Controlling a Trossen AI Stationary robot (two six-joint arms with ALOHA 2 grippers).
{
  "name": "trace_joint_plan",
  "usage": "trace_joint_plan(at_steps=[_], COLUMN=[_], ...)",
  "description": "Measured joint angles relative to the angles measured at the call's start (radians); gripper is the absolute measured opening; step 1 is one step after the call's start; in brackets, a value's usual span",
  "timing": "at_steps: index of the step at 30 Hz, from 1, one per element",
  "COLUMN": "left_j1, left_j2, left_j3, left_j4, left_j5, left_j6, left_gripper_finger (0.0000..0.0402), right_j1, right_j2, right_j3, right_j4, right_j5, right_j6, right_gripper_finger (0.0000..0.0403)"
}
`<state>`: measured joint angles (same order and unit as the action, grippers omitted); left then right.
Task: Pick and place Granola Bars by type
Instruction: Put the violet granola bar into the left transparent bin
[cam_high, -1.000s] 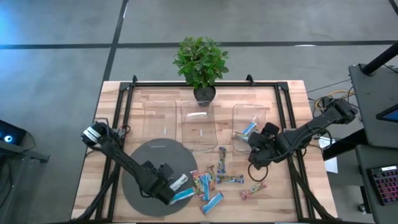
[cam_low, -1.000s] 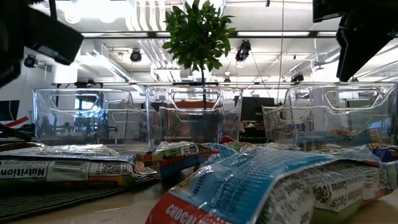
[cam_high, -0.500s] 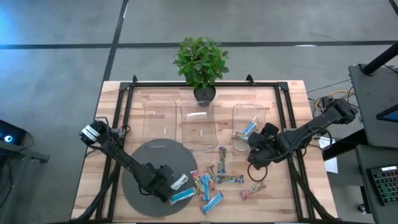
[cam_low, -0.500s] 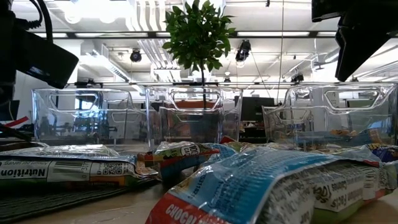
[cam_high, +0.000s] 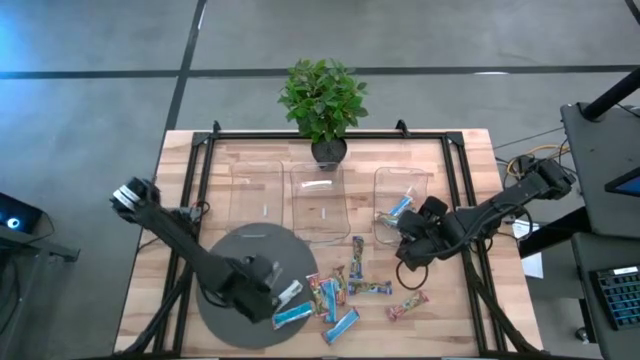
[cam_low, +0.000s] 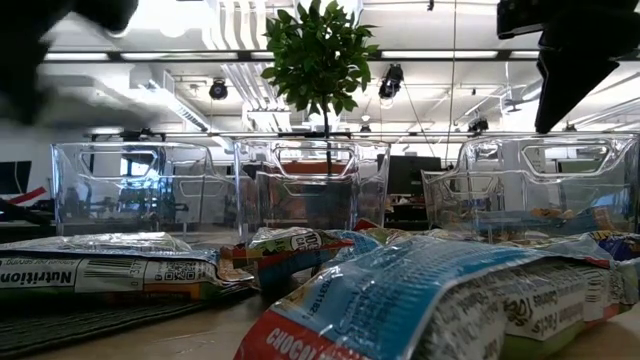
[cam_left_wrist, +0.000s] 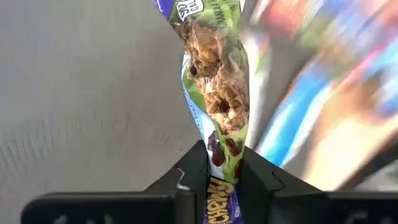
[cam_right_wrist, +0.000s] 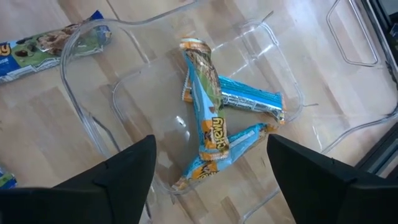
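Several granola bars (cam_high: 345, 290) lie in a loose pile on the wood near the table's front middle. A blue-and-white one (cam_high: 292, 316) lies at the pile's left. My left gripper (cam_high: 278, 296) is well above the middle of the grey round mat (cam_high: 235, 260), shut on a green-and-purple bar (cam_left_wrist: 217, 81). My right gripper (cam_high: 403, 255) hangs open above the near end of the right clear tray (cam_high: 400, 205). In that tray three blue bars (cam_right_wrist: 214, 130) lie crossed over each other. My left gripper pinches the green-and-purple bar's near end (cam_left_wrist: 222, 163) between its two fingers. The fingers come from the table's left, slanting down, in line with the bar, which stretches away from them toward the pile. It is clear of the mat.
Two more clear trays, the left one (cam_high: 255, 195) and the middle one (cam_high: 320, 200), stand at the back. A potted plant (cam_high: 322, 100) stands at the far edge behind the middle tray. Black rails (cam_high: 205, 160) run along the table's sides.
My left gripper has shut on the green-and-purple bar's end over the mat's middle. The left arm's upper part has swung up and toward the table's left. My right gripper has stayed open over the right tray.
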<state>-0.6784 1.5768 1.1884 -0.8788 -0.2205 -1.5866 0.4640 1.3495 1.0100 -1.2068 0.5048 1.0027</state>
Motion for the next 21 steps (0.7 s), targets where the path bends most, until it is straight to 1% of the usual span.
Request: trace_joint_plan(at_steps=[3,5,7,8,10,13,15,17,19,21], left_j1=[0.007,0.030,0.075,0.107,0.190,0.337,0.432,0.516,0.574,0.605], left_j2=[-0.103,-0.163,-0.214,-0.234,-0.262,-0.281,-0.284,-0.284,-0.283,-0.283], left_j3=[0.032,0.035,0.034,0.033,0.032,0.009,-0.018,-0.056,-0.097,-0.131], left_j4=[-0.075,-0.175,-0.302,-0.366,-0.466,-0.473,-0.421,-0.336,-0.231,-0.173], left_j5=[-0.241,-0.375,-0.456,-0.477,-0.493,-0.495,-0.456,-0.377,-0.301,-0.263], left_j6=[-0.070,-0.139,-0.197,-0.212,-0.191,-0.045,0.087,0.192,0.293,0.337], left_gripper_finger=[0.0048,0.0048,0.0048,0.0048,0.0048,0.0048,0.0049,0.0056,0.0071,0.0090], right_j1=[-0.008,-0.011,-0.017,-0.020,-0.022,-0.024,-0.024,-0.024,-0.024,-0.024], right_j2=[0.000,0.000,0.000,0.000,0.000,0.000,0.000,0.000,0.000,0.000], right_j3=[-0.001,-0.001,-0.001,-0.001,-0.001,-0.001,-0.001,-0.001,-0.001,-0.001], right_j4=[0.020,0.034,0.055,0.063,0.081,0.100,0.100,0.100,0.100,0.100], right_j5=[0.008,0.019,0.022,0.022,0.022,0.022,0.022,0.022,0.021,0.021], right_j6=[0.000,0.000,-0.001,-0.004,-0.007,-0.007,-0.007,0.005,0.030,0.049], right_gripper_finger=[0.0293,0.0293,0.0293,0.0292,0.0292,0.0292,0.0292,0.0292,0.0292,0.0292])
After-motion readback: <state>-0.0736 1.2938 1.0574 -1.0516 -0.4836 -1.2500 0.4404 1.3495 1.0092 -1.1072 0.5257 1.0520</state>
